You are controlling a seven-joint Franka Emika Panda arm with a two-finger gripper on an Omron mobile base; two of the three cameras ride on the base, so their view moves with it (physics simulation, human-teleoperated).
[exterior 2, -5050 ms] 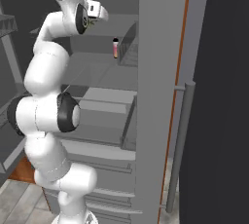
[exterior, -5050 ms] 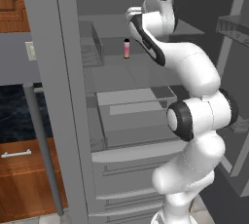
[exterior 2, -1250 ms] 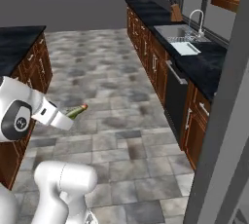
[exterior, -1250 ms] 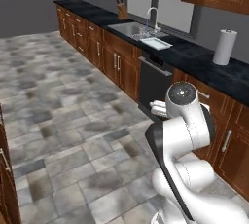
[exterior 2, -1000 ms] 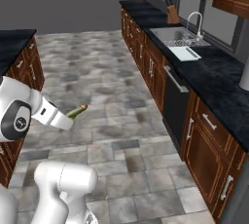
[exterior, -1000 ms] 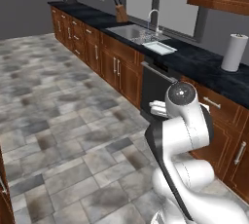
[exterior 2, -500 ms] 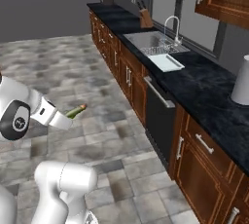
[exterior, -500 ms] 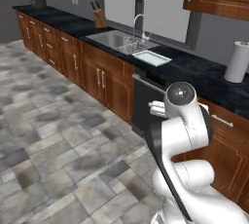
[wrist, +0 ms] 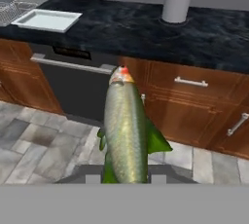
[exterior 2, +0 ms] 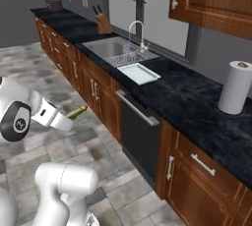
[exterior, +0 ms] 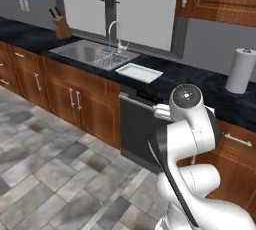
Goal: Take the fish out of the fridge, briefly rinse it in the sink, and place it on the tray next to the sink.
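Left base view
Arm: the white arm [exterior: 187, 139] rises from about 5 o'clock and bends up to centre-right, in front of the dark dishwasher [exterior: 137, 129].
Sink: the steel sink [exterior: 92, 54] is set in the black counter [exterior: 200, 86] at 11 o'clock, with a curved faucet [exterior: 114, 33] behind it.
Tray: the pale tray [exterior: 139, 72] lies flat on the counter just beside the sink, on its 3 o'clock side.
Others: a knife block [exterior: 62, 27] stands at 10 o'clock, a paper towel roll [exterior: 239, 71] at 2 o'clock.

Right base view
Gripper: the gripper [exterior 2: 74, 116] sits at 9 o'clock, over the tiled floor [exterior 2: 64, 146], its jaws pinching the fish.
Fish: the fish [exterior 2: 77, 112] sticks out from the jaws towards 2 o'clock, well apart from the counter.
Sink and tray: the sink lies at 12 o'clock; the tray is just beside it towards 4 o'clock, with nothing on it.
Roll: the paper towel roll stands upright at 3 o'clock.

Hand view
Fish: the olive-green fish fills the centre, running from 6 o'clock up towards 12 o'clock, its reddish tip uppermost, its lower end between the finger tips.
Grip: pressed together on the fish.
Tray: at 10 o'clock on the counter, far from the fish.
Cabinets: brown wooden doors [wrist: 194, 106] run below the counter, at 3 o'clock.
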